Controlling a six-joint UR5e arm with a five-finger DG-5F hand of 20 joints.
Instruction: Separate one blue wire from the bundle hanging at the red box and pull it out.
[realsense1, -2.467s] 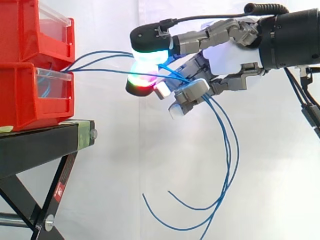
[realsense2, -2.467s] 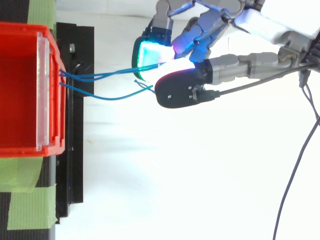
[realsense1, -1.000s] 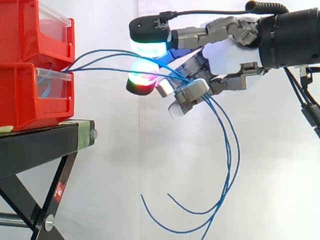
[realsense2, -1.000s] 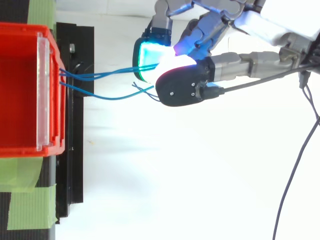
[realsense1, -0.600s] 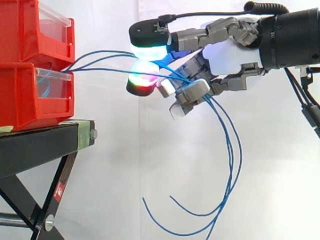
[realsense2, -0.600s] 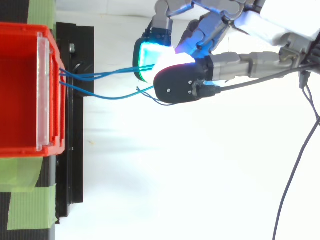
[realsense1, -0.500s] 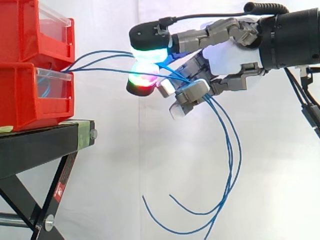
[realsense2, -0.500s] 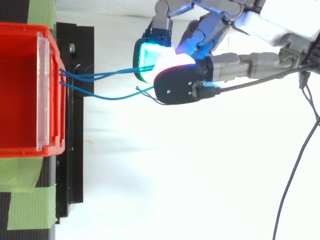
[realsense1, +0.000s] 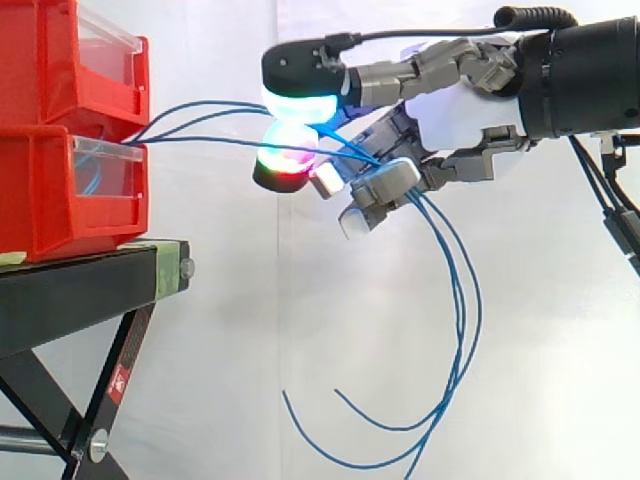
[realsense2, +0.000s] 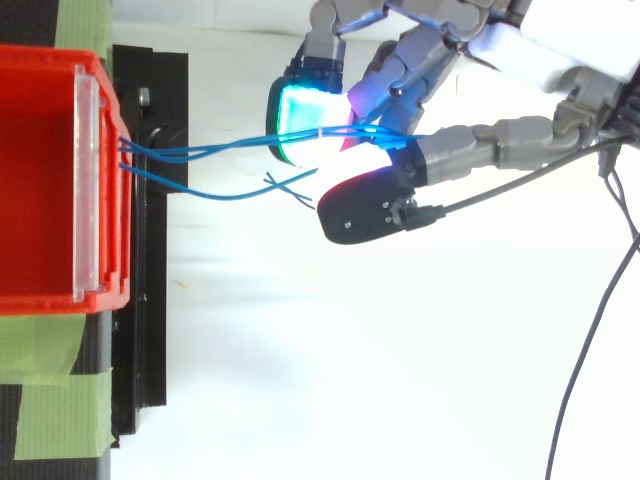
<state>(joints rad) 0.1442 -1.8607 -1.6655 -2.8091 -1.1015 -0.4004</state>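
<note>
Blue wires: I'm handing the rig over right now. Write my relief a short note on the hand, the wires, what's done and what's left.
Hand: in among the wires, clear of the bins; grip cannot be told.
Wires: run from the bins' front through the hand, free ends hanging below it. From above, one wire runs apart from the rest.
Done: hand is at the bundle.
Left: single out one wire and pull it out; none is out yet.

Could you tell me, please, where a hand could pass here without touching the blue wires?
Free: under the blue wires, between the black stand and the hanging wire ends. Crowded: the gap from the red bins to the hand, which the wires span.
</note>
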